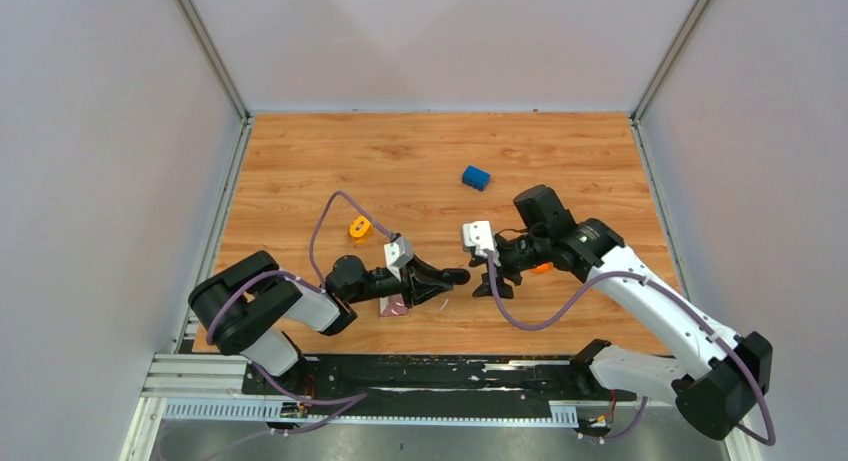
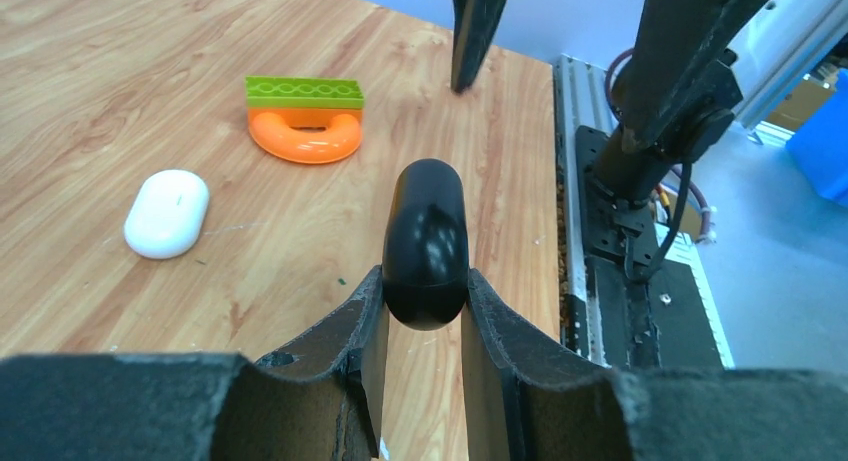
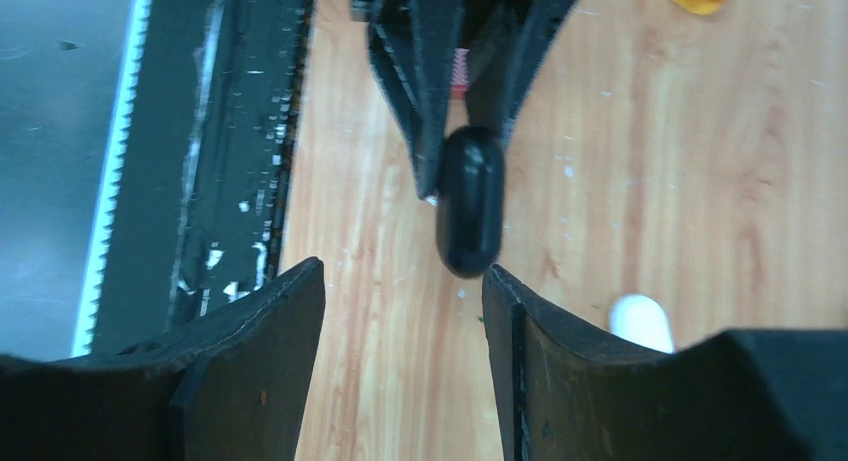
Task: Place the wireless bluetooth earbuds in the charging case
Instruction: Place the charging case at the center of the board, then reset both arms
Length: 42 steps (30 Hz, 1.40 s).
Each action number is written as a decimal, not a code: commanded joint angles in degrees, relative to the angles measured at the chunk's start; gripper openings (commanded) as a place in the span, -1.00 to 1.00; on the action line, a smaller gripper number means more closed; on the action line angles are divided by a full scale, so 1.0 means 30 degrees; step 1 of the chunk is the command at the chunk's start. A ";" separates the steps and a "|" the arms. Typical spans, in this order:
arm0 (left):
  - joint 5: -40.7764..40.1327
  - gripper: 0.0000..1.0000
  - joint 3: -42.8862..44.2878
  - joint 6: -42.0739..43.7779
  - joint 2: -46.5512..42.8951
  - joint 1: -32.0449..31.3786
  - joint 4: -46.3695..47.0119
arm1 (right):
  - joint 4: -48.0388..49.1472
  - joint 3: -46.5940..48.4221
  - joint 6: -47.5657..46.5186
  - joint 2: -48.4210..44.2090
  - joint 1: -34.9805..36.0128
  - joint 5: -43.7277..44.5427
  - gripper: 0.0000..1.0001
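Glossy black rounded earbud (image 2: 425,243) sits centre frame, clamped in the left pincer (image 2: 425,281) above the wooden table (image 2: 100,61). The smooth white oval charging case (image 2: 167,213) lies at left of frame. Right pincer (image 3: 402,276) has its jaws apart and empty, facing the bud; probably best to square up on its free end before closing.

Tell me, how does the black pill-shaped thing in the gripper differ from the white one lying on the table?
Colour: the black capsule is glossy black, while the white charging case is plain white.
Support: the black capsule is pinched by one end in the left gripper, while the white charging case lies flat on the table with nothing touching it.
Both are smooth, rounded pill shapes.
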 commanded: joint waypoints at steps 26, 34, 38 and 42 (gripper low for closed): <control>-0.8474 -0.45 0.8875 -0.7702 0.2358 -0.0050 -1.9586 | 0.8232 -0.1547 0.6816 -0.1810 -0.4485 0.9755 0.79; -1.1595 -0.03 1.2566 -0.3003 0.0681 0.0236 -2.8752 | 0.7872 -0.1340 0.6858 -0.1657 -0.4480 1.0080 0.80; -1.5033 0.04 1.4264 -0.0011 -0.0521 0.0668 -3.2522 | 0.8099 -0.1180 0.7958 -0.1541 -0.4956 1.0794 0.98; -2.0207 0.16 1.4184 0.1780 -0.2567 0.1123 -3.2749 | 0.9351 -0.1338 0.9997 -0.1614 -0.5650 1.2327 0.99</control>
